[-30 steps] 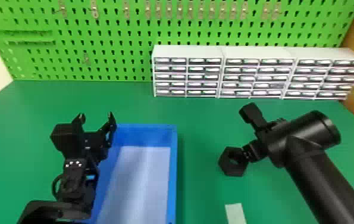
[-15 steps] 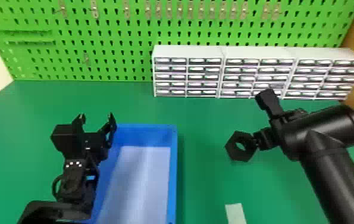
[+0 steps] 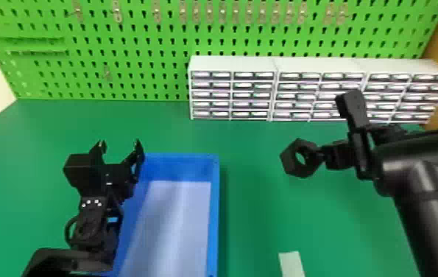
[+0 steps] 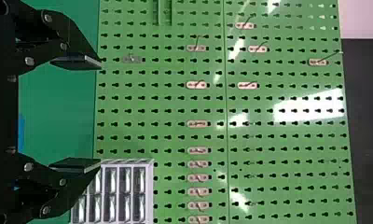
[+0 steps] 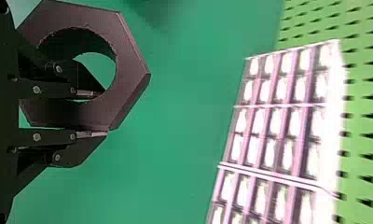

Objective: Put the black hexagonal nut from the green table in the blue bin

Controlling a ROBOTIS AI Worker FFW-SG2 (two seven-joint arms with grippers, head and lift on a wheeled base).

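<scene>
- Nut (image 5: 128, 70) is pinched by one wall in right gripper (image 5: 104, 114), one finger through the hole, one outside; held over green table (image 3: 251, 206), well apart from blue bin (image 3: 213, 213), on its right.
- Swing risk: nut is gripped off-centre, so it could be twisted or dropped if moved fast.
- Bin wall could be clipped if the nut is carried too low.
- Left gripper (image 3: 119, 147) is spread and empty, parked at the bin's left wall; could be bumped if the approach is too far left.
- Bin's near end is cut off; left wall is partly covered by the left arm.
- Finger depth in the hole can't be judged.
</scene>
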